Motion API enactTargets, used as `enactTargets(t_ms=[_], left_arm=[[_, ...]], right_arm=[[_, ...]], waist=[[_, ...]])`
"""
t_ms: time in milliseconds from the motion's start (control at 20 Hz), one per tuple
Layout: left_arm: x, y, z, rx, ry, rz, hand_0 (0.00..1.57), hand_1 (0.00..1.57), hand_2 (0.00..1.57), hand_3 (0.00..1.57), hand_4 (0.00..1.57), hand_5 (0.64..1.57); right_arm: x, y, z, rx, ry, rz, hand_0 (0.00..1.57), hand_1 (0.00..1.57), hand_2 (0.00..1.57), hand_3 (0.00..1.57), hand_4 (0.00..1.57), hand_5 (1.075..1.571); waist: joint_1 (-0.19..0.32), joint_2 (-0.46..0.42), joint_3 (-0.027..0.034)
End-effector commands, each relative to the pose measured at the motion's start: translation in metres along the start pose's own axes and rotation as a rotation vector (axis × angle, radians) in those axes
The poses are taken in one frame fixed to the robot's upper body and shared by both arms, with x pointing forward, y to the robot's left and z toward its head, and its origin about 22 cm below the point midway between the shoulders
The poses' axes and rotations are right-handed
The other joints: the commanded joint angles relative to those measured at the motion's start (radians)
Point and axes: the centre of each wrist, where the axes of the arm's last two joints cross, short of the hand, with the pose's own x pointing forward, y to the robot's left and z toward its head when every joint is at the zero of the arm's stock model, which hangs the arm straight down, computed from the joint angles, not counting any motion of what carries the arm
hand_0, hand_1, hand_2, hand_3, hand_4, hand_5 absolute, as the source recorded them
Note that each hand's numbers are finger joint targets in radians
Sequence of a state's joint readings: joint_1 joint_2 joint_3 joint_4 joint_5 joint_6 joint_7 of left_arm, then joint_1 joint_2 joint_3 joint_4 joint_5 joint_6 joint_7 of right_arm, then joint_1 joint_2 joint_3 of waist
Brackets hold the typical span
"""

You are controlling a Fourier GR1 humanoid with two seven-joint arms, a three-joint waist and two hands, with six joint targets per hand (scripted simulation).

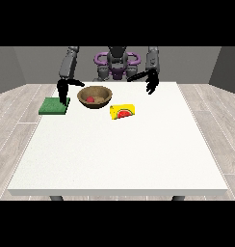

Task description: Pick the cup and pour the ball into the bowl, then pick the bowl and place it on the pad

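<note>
Red ball [90,99] already sits in brown wooden bowl [95,96] on white counter [119,149], yellow cup [123,112] lies beside it, bowl not yet on green square pad [53,106]; both hands' [63,90] [151,85] fingers unclear, neither visibly holds anything.

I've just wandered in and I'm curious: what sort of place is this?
Probably a plain test room for table work. A humanoid robot stands behind a large white table on a wood-plank floor, with grey walls and only a few small props, like a bowl.

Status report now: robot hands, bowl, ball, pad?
Both robot hands hold nothing. Ball in bowl. Cup lies tipped. Bowl beside pad, not yet on it.
</note>
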State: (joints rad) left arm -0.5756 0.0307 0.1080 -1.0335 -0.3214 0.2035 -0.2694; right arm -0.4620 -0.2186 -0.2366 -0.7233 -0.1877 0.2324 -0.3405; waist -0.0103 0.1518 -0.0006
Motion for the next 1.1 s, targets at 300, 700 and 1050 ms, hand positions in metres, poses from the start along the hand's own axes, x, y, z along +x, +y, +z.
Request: enactTargets(t_ms=[300, 700, 1050], left_arm=[[0.026, -0.009, -0.005, -0.072, -0.098, 0.029, 0.00, 0.00, 0.00, 0.00, 0.00, 1.555], [0.059, -0.005, -0.025, -0.108, -0.165, 0.037, 0.00, 0.00, 0.00, 0.00, 0.00, 1.559], [0.014, 0.011, -0.004, -0.082, -0.002, 0.035, 0.00, 0.00, 0.00, 0.00, 0.00, 1.564]], right_arm=[[-0.034, -0.025, 0.027, -0.052, 0.001, -0.055, 0.00, 0.00, 0.00, 0.00, 0.23, 1.545], [-0.029, -0.009, 0.014, -0.112, -0.059, -0.121, 0.00, 0.00, 0.00, 0.00, 0.23, 1.532], [-0.037, 0.035, 0.008, -0.076, 0.071, -0.116, 0.00, 0.00, 0.00, 0.00, 0.35, 1.546]], waist=[[0.079, 0.067, 0.0015], [0.153, 0.116, 0.0015], [0.092, -0.032, 0.0004]])
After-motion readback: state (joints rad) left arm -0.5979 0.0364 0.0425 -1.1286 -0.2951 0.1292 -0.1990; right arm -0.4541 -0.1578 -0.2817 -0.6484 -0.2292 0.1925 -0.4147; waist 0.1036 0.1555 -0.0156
